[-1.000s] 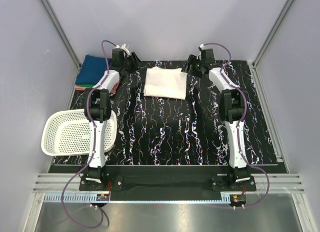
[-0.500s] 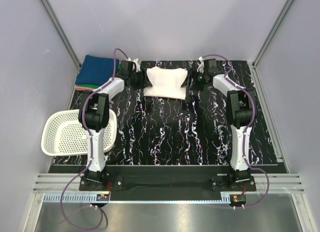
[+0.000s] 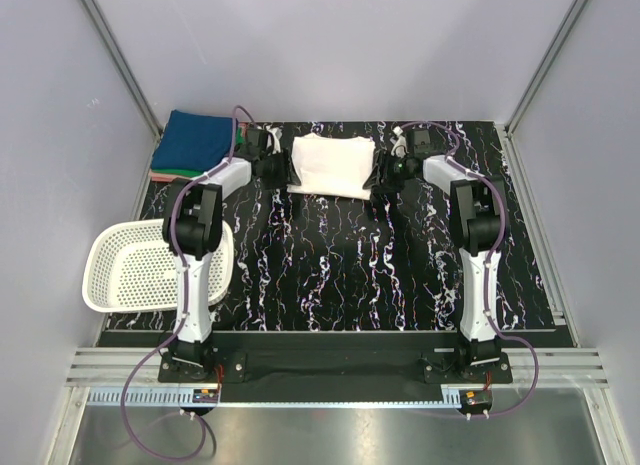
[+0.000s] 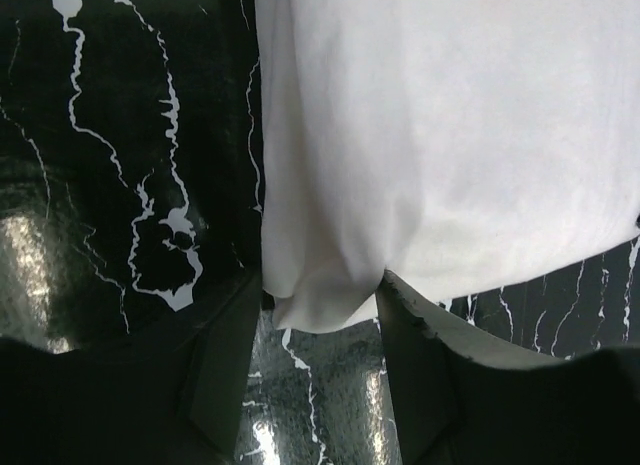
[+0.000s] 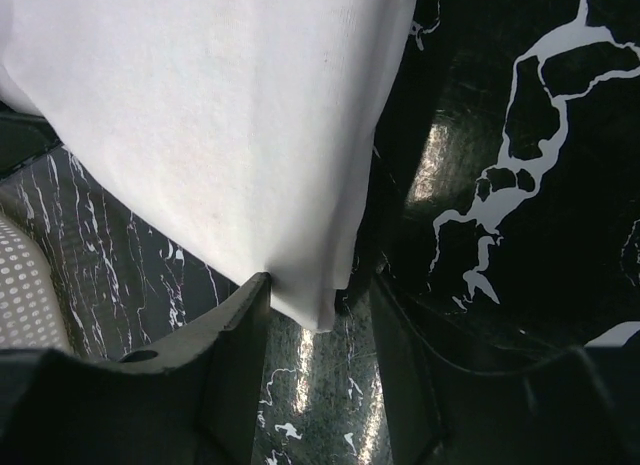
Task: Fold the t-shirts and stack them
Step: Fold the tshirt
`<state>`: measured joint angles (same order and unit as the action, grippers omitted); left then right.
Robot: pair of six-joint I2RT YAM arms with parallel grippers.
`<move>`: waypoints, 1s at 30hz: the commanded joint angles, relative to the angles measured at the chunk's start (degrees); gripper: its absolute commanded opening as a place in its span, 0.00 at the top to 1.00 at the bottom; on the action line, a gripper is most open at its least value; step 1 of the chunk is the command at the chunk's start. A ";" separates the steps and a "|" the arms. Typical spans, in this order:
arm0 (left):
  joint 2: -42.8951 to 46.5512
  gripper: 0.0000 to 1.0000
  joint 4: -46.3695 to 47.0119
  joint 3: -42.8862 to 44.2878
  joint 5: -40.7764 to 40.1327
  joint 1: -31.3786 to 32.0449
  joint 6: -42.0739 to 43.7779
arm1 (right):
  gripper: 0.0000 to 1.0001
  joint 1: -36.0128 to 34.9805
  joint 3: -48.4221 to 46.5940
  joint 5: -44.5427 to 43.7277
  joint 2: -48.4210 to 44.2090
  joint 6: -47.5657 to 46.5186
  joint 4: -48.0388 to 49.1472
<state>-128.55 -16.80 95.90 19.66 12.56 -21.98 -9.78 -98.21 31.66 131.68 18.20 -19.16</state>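
Note:
A folded white t-shirt lies at the back middle of the black marbled table, no print showing. My left gripper is at its left edge. In the left wrist view the gripper stands open with a bunched corner of the white t-shirt between its fingers. My right gripper is at the shirt's right edge. Its jaws are open around a corner of the white t-shirt; the cloth touches one finger and stands off the other. A stack of folded t-shirts, blue on top with green and pink edges below, sits at the back left.
A white plastic mesh basket stands at the left edge of the table beside the left arm, and a bit of the basket shows in the right wrist view. Grey walls and metal rails close in the back and sides.
Both grippers have come down and inward from the back onto the two side edges of the white t-shirt. The shirt lies as before. The right jaws have narrowed.

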 commanded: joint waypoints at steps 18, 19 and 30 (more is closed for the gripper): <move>2.95 0.91 -8.60 -0.61 8.54 0.10 -1.66 | 1.00 0.11 8.01 0.51 -4.84 0.70 0.08; 4.96 0.91 -8.08 -3.58 8.99 0.27 -2.10 | 1.00 0.11 9.43 0.60 -6.85 1.31 0.26; 22.99 0.68 -6.31 -26.89 2.58 3.18 -4.66 | 0.76 0.11 32.45 -7.13 -23.47 1.93 -5.45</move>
<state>-110.89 -23.40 71.35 26.06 16.86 -26.52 -9.80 -69.45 30.17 113.40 21.41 -21.67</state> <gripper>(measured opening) 0.302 0.168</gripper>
